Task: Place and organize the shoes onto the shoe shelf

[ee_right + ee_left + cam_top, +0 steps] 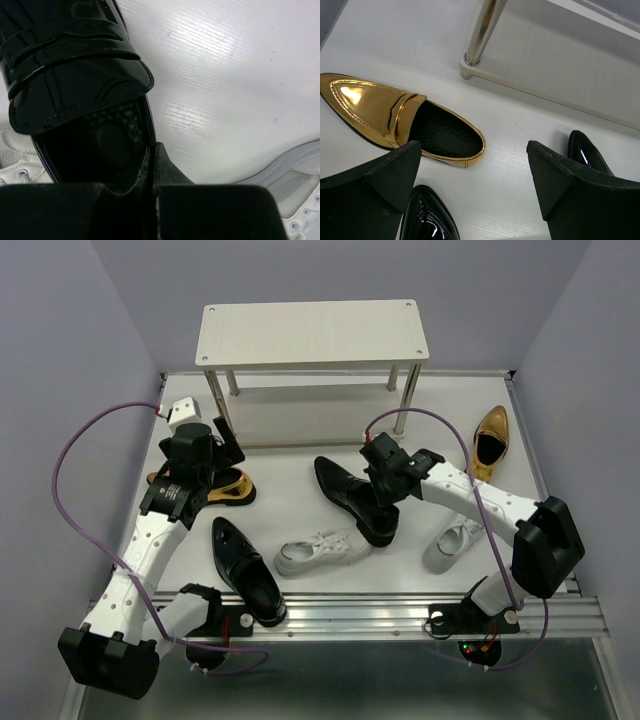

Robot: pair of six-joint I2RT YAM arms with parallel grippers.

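My right gripper (pixel 380 502) is shut on the side wall of a glossy black dress shoe (pixel 345 490) in the middle of the table. In the right wrist view one finger is inside the shoe (pixel 75 60) and one outside, pinching its rim at the gripper (pixel 155 160). My left gripper (pixel 215 445) hangs open just above a gold loafer (pixel 218 490), with nothing between its fingers (pixel 380 175). The loafer (pixel 395 120) lies under the gripper (pixel 475 170). The shoe shelf (pixel 310 335) stands at the back, both tiers bare.
A second black shoe (pixel 247 570) lies near the front left, its toe (pixel 427 220) under my left finger. White sneakers lie at the centre (pixel 320 550) and the right (pixel 455 540). Another gold loafer (pixel 490 443) sits at the far right. A shelf leg (pixel 482 30) stands ahead of my left gripper.
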